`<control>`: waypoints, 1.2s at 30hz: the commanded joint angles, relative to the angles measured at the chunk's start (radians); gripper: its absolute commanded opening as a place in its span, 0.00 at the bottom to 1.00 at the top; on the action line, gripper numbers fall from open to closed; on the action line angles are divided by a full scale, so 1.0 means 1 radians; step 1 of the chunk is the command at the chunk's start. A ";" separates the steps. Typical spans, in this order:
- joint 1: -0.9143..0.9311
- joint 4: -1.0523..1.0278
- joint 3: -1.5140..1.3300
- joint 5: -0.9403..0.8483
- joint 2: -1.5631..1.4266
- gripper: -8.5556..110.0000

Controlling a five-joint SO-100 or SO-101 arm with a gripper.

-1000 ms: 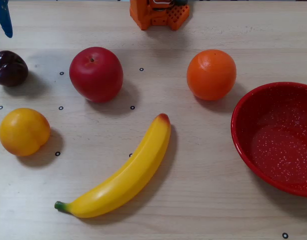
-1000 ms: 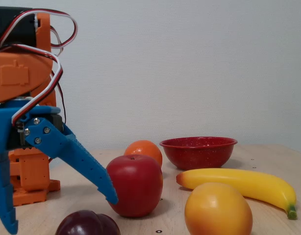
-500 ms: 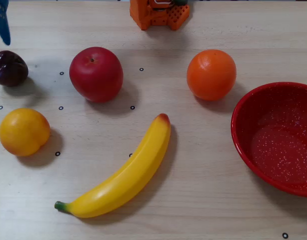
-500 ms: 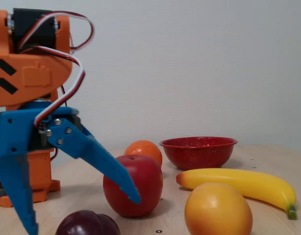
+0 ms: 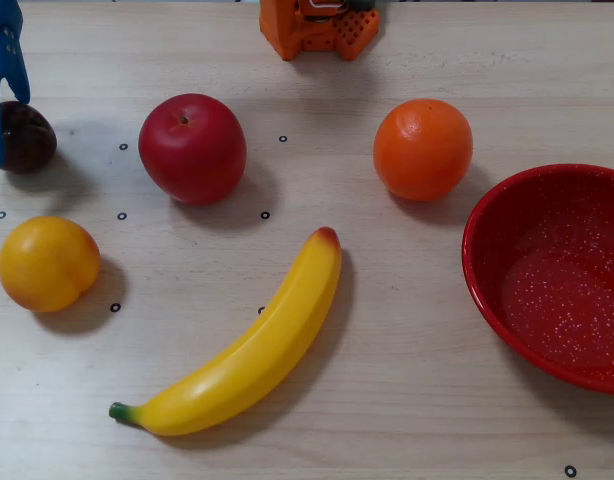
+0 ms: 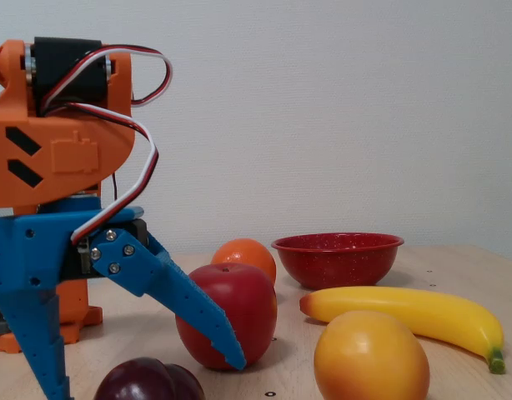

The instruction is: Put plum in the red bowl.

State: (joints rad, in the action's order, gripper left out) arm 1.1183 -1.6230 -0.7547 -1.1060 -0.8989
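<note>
The plum is small, dark maroon and glossy, and lies at the far left of the table in the overhead view. In the fixed view it sits at the bottom edge, low between the blue fingers. My gripper is open and comes down over the plum, one finger on each side of it. I cannot tell whether the fingers touch the fruit. The red bowl stands at the far right, cut by the frame edge. It is empty, with white speckles inside, and it also shows in the fixed view.
A red apple lies just right of the plum. A yellow-orange round fruit lies in front of it. A banana lies diagonally mid-table. An orange sits near the bowl. The arm's orange base stands at the top edge.
</note>
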 commanded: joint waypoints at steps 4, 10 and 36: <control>-0.032 0.021 0.100 -0.011 -0.035 0.47; -0.041 0.041 0.100 0.002 -0.018 0.47; -0.066 0.084 0.089 0.034 0.006 0.45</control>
State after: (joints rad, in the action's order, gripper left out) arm 1.1152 -1.5432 -0.7517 -1.0891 -0.8437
